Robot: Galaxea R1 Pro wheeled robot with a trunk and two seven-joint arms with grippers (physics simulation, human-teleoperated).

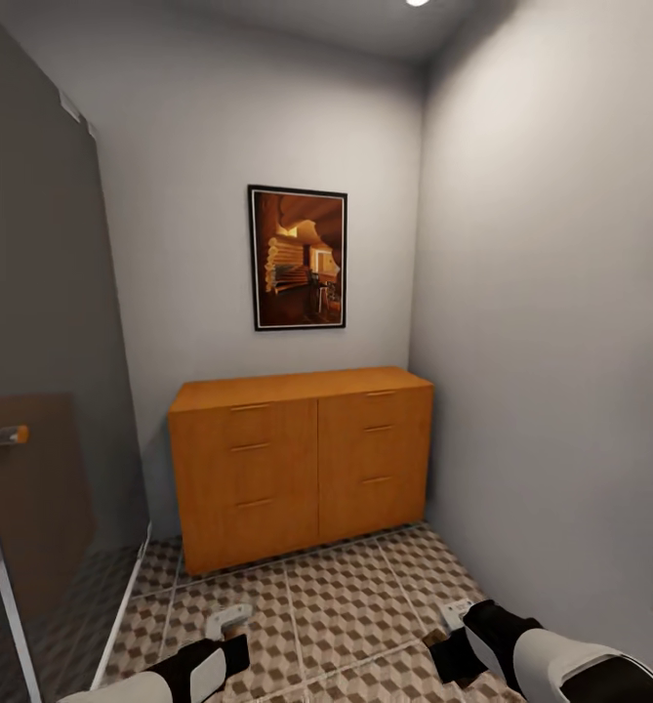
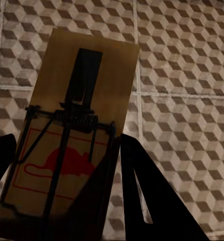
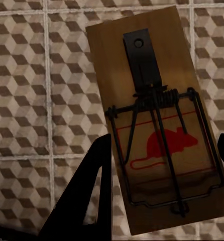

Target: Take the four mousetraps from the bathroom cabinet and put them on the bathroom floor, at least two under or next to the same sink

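Facing the cabinet (image 1: 302, 464) at 12 o'clock, drawers all closed, below a framed picture (image 1: 299, 258) on the wall. At 7 o'clock, left gripper (image 2: 59, 198) clamped on a mousetrap (image 2: 77, 125) (red mouse print, dark spring bar), held over the bathroom floor (image 2: 192, 75). At 5 o'clock, right gripper (image 3: 164, 188) likewise gripping a second mousetrap (image 3: 157, 120) above the cube-pattern tiles. Glass panel (image 1: 43, 391) at 9 o'clock.

text: none readable | mousetraps (image 3: 157, 125): red mouse outline only
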